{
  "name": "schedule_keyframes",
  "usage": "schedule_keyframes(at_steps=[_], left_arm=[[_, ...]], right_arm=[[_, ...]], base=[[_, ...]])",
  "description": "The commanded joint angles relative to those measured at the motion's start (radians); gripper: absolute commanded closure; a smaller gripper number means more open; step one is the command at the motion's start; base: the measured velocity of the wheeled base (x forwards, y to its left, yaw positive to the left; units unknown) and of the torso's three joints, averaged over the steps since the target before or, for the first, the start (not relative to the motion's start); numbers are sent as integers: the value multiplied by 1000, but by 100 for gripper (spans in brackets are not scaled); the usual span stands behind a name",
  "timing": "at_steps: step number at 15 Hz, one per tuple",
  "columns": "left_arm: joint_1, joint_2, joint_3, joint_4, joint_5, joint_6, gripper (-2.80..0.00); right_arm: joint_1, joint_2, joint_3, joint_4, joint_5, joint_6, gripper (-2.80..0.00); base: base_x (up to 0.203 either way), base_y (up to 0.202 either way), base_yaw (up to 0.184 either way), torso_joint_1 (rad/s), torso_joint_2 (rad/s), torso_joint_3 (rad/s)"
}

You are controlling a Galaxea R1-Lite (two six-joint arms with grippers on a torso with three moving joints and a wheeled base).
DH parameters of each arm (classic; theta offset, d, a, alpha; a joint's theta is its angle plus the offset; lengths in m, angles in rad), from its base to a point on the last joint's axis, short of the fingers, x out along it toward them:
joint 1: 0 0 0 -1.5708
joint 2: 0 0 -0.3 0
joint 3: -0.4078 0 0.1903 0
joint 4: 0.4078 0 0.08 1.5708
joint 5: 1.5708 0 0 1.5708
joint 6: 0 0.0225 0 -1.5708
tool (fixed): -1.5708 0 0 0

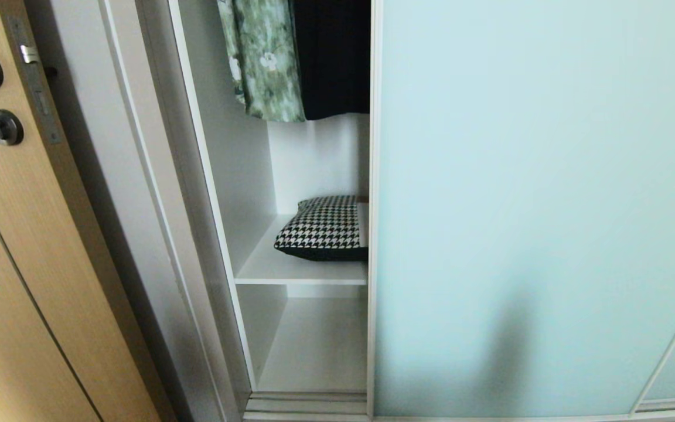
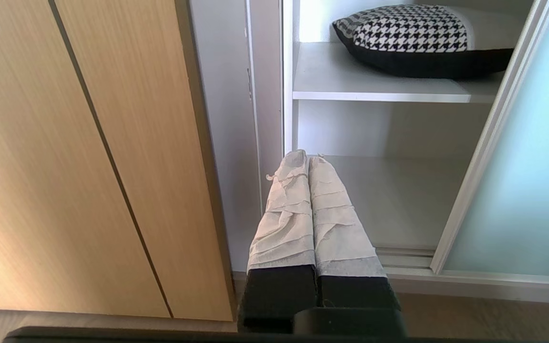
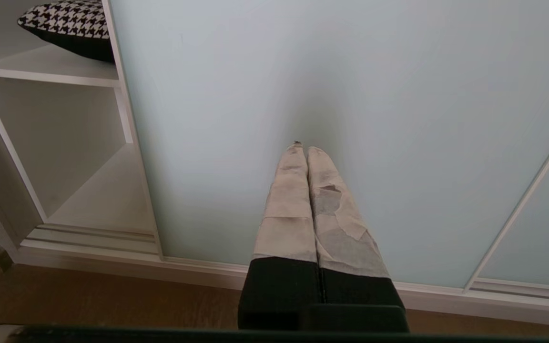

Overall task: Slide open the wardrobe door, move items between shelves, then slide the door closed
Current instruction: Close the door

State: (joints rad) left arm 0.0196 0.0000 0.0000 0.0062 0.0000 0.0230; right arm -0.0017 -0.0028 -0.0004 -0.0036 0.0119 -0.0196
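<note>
Left tool [image 2: 308,159] clenched, empty, lower centre. Right tool [image 3: 307,151] clenched, empty, before sliding wardrobe door [image 3: 350,95]. Cushion [image 1: 326,230] mid-frame on shelf [image 1: 290,269].

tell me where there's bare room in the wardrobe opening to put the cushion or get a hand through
The lower shelf is bare, bordered by the wardrobe's left wall and the sliding door frame. The upper shelf has only a bare strip left of and in front of the cushion. Above, the green floral garment and black garment crowd the opening.

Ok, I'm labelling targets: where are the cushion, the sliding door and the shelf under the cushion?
cushion [image 1: 326,230], head view, houndstooth top.
sliding door [image 1: 537,199], head view, frosted glass.
shelf [image 1: 290,268], head view, bare front part.
</note>
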Motion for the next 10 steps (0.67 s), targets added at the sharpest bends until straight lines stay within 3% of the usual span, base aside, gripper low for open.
schedule_keyframes(at_steps=[1, 4, 7, 10], left_arm=[[0, 0, 2, 0, 0, 0, 0], [0, 0, 2, 0, 0, 0, 0], [0, 2, -6, 24, -3, 51, 0], [0, 37, -150, 36, 7, 51, 0]], right_arm=[[0, 1, 0, 1, 0, 0, 0], [0, 1, 0, 1, 0, 0, 0], [0, 1, 0, 1, 0, 0, 0], [0, 1, 0, 1, 0, 0, 0]], base=[[0, 0, 0, 0, 0, 0], [0, 0, 0, 0, 0, 0], [0, 0, 0, 0, 0, 0], [0, 0, 0, 0, 0, 0]])
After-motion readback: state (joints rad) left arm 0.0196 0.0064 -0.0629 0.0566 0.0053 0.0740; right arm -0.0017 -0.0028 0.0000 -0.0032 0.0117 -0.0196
